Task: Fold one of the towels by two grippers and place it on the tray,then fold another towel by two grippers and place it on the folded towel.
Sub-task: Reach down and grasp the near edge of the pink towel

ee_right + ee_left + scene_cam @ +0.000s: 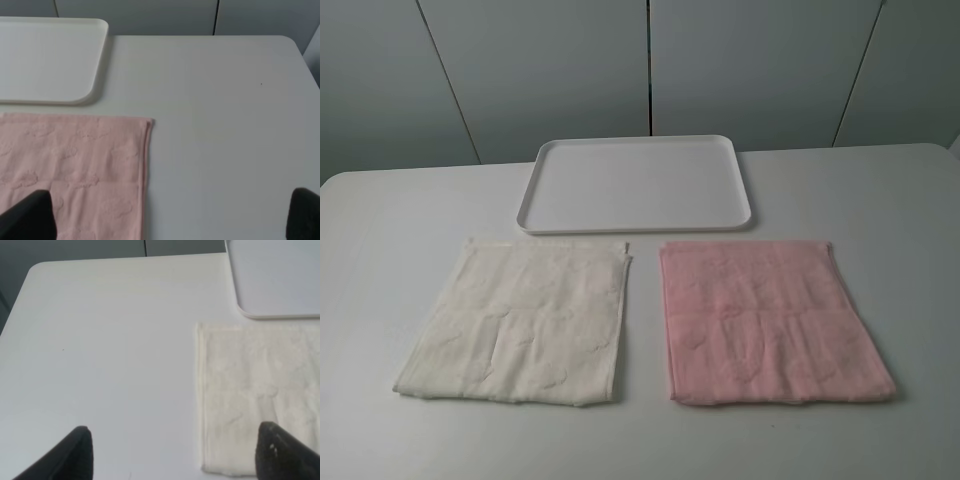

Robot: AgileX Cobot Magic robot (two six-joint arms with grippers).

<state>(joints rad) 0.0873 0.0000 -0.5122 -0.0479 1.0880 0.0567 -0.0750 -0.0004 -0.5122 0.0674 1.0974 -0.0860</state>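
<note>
The pink towel (772, 320) lies flat on the white table at the right, also in the right wrist view as pink towel (75, 170). Flat on the left lies the cream-white towel (520, 320), whose left part shows in the left wrist view as cream-white towel (255, 400). Behind both stands the empty white tray (635, 183). Neither arm shows in the exterior high view. My left gripper (175, 452) hangs open over the table by the cream towel's edge. My right gripper (170, 215) hangs open over the pink towel's edge. Nothing is between either pair of fingers.
The white table (390, 220) has bare room left of the cream towel and right of the pink one. A grey panelled wall (550, 70) runs behind the far edge. The tray's corner (280, 285) and tray corner (50, 60) show in the wrist views.
</note>
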